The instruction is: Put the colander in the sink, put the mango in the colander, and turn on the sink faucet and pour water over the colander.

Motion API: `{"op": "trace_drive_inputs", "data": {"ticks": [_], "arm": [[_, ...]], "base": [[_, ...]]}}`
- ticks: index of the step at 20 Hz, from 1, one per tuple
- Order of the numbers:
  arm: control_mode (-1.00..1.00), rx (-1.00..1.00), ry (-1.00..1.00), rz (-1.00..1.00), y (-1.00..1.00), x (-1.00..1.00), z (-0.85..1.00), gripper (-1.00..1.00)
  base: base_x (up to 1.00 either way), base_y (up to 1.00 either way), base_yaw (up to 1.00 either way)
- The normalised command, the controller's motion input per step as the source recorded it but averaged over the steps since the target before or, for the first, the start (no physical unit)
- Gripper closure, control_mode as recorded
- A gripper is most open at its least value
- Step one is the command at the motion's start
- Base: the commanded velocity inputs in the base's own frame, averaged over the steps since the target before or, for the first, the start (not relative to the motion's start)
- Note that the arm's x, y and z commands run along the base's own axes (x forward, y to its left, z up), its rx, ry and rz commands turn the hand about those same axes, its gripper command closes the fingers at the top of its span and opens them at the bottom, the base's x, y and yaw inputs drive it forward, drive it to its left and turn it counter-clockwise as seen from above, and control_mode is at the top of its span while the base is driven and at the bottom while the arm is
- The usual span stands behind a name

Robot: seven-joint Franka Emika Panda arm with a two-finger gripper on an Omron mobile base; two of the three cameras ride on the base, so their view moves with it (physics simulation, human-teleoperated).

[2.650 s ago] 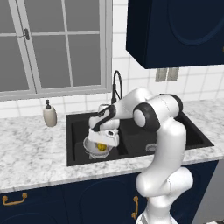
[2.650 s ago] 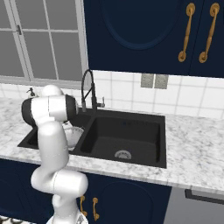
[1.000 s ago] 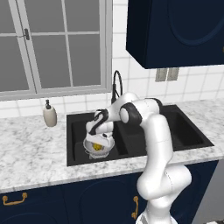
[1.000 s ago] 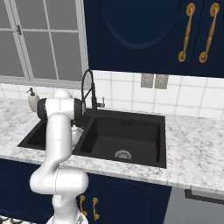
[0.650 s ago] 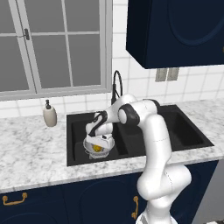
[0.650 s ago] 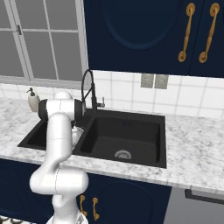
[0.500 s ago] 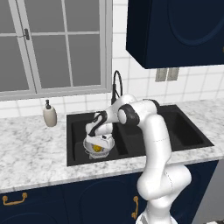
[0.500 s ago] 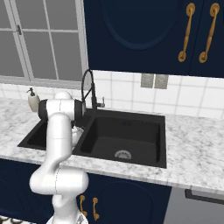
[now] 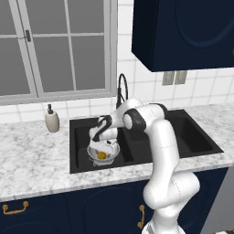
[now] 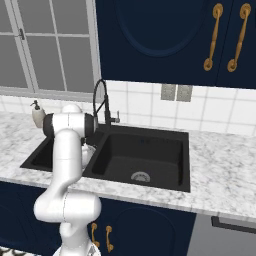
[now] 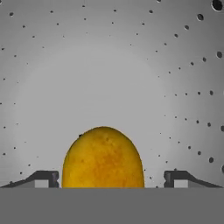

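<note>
The silver-grey perforated colander (image 9: 112,150) sits in the left basin of the black sink (image 9: 151,148), and its dotted wall (image 11: 109,65) spreads across the hand view. The yellow-orange mango (image 9: 102,155) lies inside it. In the hand view the mango (image 11: 103,157) rests between my two fingertips (image 11: 43,179) with a gap on each side. My gripper (image 9: 103,146) reaches down into the colander and stands open, touching nothing. The black gooseneck faucet (image 9: 121,90) rises behind the sink, and no water runs from it.
A beige soap dispenser (image 9: 52,121) stands on the marble counter (image 9: 32,160) left of the sink. In the right base view the right basin (image 10: 145,157) with its round drain (image 10: 140,176) lies beside the faucet (image 10: 103,102). Dark cabinets hang overhead.
The jaws have opened and let go of the mango, which now lies in the colander. The arm has hardly moved.
</note>
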Motion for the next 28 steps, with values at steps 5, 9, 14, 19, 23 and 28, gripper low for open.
{"op": "trace_drive_inputs", "data": {"ticks": [5,9,14,19,23,28], "arm": [[-1.0,0.0,-0.03,0.0,0.0,0.0,0.37,-1.0],[-1.0,0.0,-0.05,0.0,0.0,-0.14,0.42,-1.0],[-1.0,-0.01,-0.1,0.02,0.08,-0.44,0.29,-1.0],[-1.0,-0.05,-0.17,0.0,0.14,-0.61,0.19,-1.0],[-1.0,-0.01,-0.18,0.04,0.01,-0.39,0.35,-1.0],[-1.0,0.0,-0.1,0.05,0.02,-0.06,0.47,-1.0]], "base": [[0.0,0.0,0.0],[0.0,0.0,0.0],[0.0,0.0,0.0],[0.0,0.0,0.0],[0.0,0.0,0.0],[0.0,0.0,0.0]]}}
